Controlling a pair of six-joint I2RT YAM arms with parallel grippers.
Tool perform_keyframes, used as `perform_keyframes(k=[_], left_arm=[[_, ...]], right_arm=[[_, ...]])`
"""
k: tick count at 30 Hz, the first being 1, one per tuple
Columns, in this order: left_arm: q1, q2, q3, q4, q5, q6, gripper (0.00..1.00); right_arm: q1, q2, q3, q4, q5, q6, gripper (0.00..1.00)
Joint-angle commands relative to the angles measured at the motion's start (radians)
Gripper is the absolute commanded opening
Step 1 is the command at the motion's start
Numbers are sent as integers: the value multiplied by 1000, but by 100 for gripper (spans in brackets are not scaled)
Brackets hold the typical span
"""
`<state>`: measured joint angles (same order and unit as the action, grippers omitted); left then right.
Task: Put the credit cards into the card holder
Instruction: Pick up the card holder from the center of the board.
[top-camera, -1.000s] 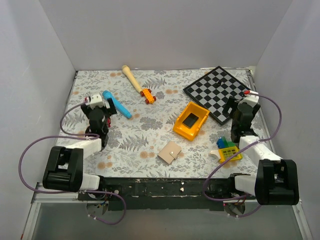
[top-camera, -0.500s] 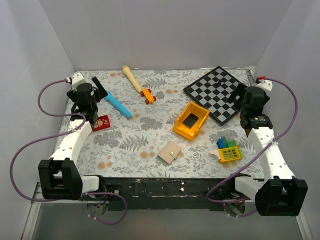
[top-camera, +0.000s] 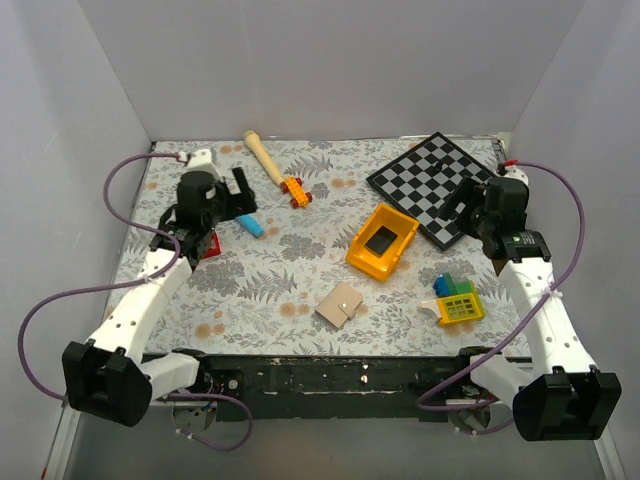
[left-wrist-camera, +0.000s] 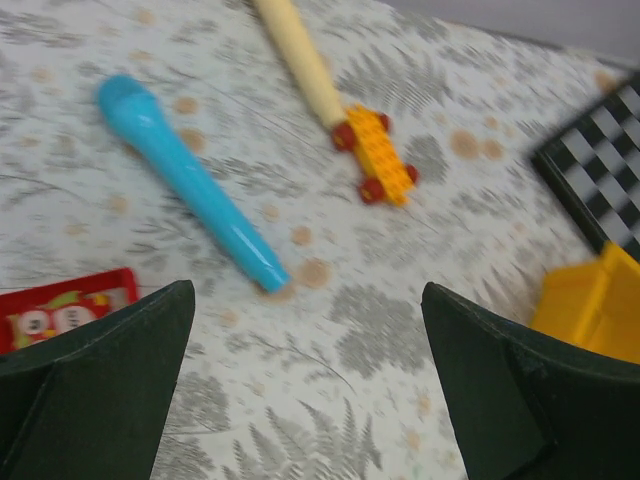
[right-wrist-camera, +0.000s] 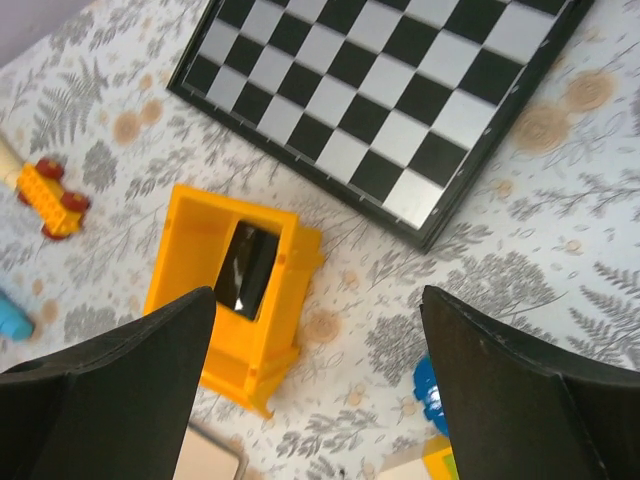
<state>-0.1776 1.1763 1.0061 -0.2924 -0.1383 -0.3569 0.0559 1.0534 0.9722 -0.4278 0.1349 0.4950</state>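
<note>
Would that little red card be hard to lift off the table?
Probably fiddly: the red card lies flat on the patterned table, leaving little edge to catch. It looks thin, so likely light and slightly bendy. Pushed, it would probably slide rather than roll.

We've got a top cam high behind the arms (top-camera: 140, 300), looking down on the whole table (top-camera: 270, 280). Wrist cams sit close, angled down: left at the car (left-wrist-camera: 380, 155), right at the bin (right-wrist-camera: 225, 300). Both probably catch that bin.
</note>
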Motion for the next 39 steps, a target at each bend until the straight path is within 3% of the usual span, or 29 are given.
perform_keyframes(k=[1,5,10,17,25,32,39], left_arm=[[-250,-26,-41,-48,23,-17,98],[-431,8,-93,-18,0,-70,98],[-557,68,-132,39,-24,-53,98],[-582,193,-28,134,17,42,98],[-594,421,189,128,111,121,92],[-608,294,-44,156,183,32,83],[-709,132,-286,205,155,-131,83]], right_arm=[[90,-45,-10,-84,-60,57,92],[231,-121,-39,-159,3,88,92],[358,-220,-125,-230,51,198,91],[387,-368,-285,-307,132,324,90],[387,-437,-297,-341,83,329,88],[403,-448,-375,-252,-53,319,80],[531,-365,-449,-152,-70,441,76]])
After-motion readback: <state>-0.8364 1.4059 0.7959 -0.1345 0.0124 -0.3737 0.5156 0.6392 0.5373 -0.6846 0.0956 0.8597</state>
